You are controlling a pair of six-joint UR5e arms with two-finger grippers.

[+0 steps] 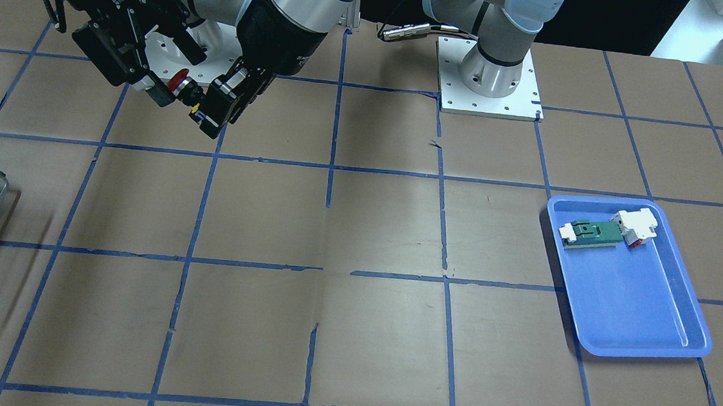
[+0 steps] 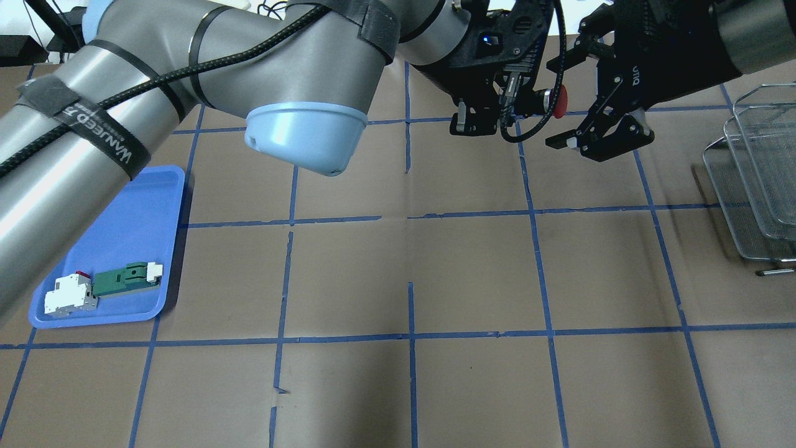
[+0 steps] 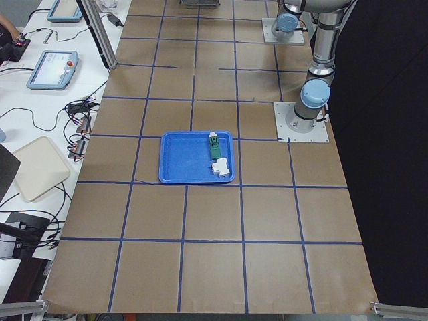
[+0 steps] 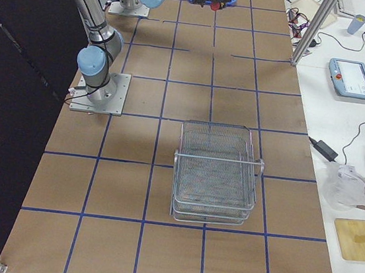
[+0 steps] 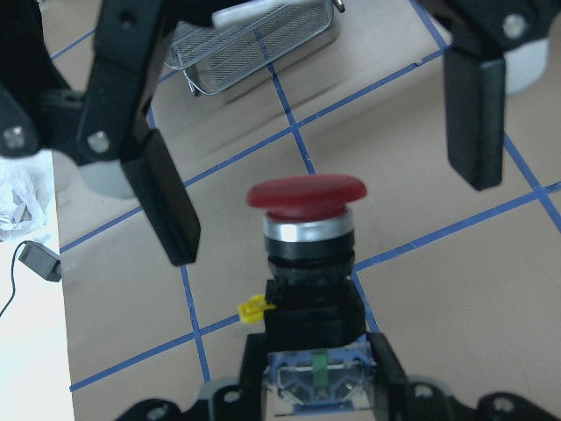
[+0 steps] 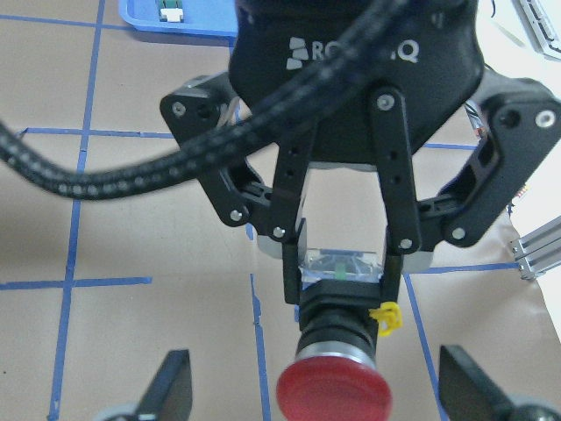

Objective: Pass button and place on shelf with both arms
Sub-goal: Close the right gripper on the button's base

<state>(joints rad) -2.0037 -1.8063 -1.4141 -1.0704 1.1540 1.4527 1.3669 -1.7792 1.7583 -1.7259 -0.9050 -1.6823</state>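
The button [image 2: 556, 102], a red cap on a black body, is held above the table in my left gripper [image 2: 519, 102], which is shut on its body. My right gripper [image 2: 569, 104] is open, with one finger on each side of the red cap and not touching it. In the left wrist view the cap [image 5: 305, 195] stands between the right gripper's fingers [image 5: 166, 206]. In the right wrist view the left gripper [image 6: 342, 272] holds the button [image 6: 333, 395]. The wire shelf [image 2: 752, 168] stands at the table's right end and also shows in the exterior right view [image 4: 216, 174].
A blue tray [image 2: 124, 230] at the left holds a green-and-white part [image 2: 127, 277] and a white block with red [image 2: 68, 295]. The left arm [image 2: 186, 93] reaches across the table to the right side. Blue tape lines grid the brown table.
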